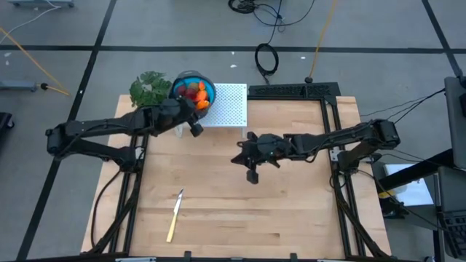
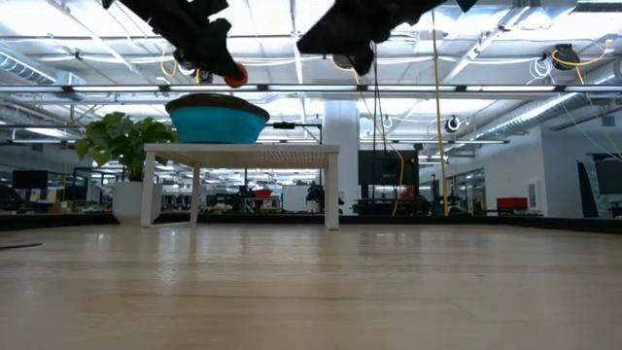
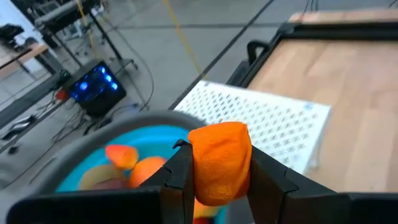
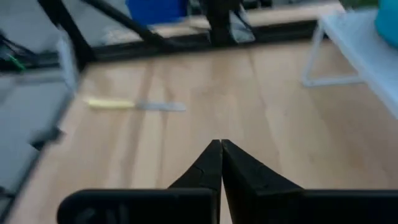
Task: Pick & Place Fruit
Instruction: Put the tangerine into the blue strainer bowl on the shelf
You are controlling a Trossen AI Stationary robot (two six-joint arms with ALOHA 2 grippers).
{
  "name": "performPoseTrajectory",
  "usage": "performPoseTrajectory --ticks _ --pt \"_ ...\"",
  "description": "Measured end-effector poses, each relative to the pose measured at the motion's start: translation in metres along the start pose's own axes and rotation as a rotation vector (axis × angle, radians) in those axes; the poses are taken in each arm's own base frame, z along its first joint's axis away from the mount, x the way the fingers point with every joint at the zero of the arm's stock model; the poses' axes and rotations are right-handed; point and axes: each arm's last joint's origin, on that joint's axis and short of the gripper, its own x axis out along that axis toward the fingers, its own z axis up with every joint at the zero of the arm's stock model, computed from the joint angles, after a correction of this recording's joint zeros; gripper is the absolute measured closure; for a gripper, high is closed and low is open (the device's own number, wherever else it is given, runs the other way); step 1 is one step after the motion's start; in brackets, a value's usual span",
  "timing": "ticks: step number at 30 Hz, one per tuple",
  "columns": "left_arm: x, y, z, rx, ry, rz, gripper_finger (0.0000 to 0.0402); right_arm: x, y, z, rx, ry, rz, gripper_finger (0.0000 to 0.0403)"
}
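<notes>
While the left hand point(image 3: 219, 177) pinches orange fruit point(image 3: 221, 160) above the bowl point(image 1: 194, 78), the right hand point(image 4: 221, 163) is pressed together.

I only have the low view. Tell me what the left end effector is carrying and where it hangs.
Observer: The left end effector grips an orange fruit piece above the blue bowl, which already holds orange and red pieces.
Operator: Now report the right end effector.
Observer: The right end effector is shut and empty, over bare wood at the middle of the table.
</notes>
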Motion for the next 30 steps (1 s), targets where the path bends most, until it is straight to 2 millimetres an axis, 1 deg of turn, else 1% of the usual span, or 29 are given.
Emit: performPoseTrajectory --ticks 3,5,7,9,12,14,19,23,26,30 --pt "-0.004 0.009 0.008 0.014 0.045 0.018 0.03 -0.01 -0.003 -0.002 0.005 -0.003 0.053 0.0401" --pt "-0.006 0.015 0.013 0.015 0.065 0.03 0.03 -0.013 -0.006 0.0 0.006 -0.077 0.068 0.0402" --pt "-0.008 0.02 0.016 0.023 0.09 0.037 0.03 -0.023 -0.008 -0.008 0.013 -0.093 0.066 0.0401" --pt "-0.01 0.025 0.02 0.041 0.105 0.04 0.03 -0.031 -0.012 -0.011 0.017 -0.159 0.068 0.0402" --pt "-0.013 0.031 0.022 0.053 0.143 0.023 0.03 -0.051 -0.016 -0.024 0.035 -0.216 0.07 0.0402" --pt "-0.014 0.034 0.022 0.062 0.167 0.01 0.03 -0.064 -0.018 -0.031 0.052 -0.269 0.077 0.0402" --pt "-0.014 0.037 0.019 0.068 0.199 -0.007 0.03 -0.096 -0.021 -0.054 0.08 -0.325 0.087 0.0402" --pt "-0.014 0.039 0.016 0.077 0.221 -0.018 0.03 -0.117 -0.023 -0.066 0.092 -0.367 0.095 0.0402" --pt "-0.014 0.04 0.013 0.083 0.247 -0.021 0.03 -0.132 -0.023 -0.072 0.091 -0.414 0.098 0.0402" --pt "-0.014 0.04 0.01 0.093 0.279 -0.023 0.03 -0.147 -0.023 -0.076 0.089 -0.467 0.106 0.0402"
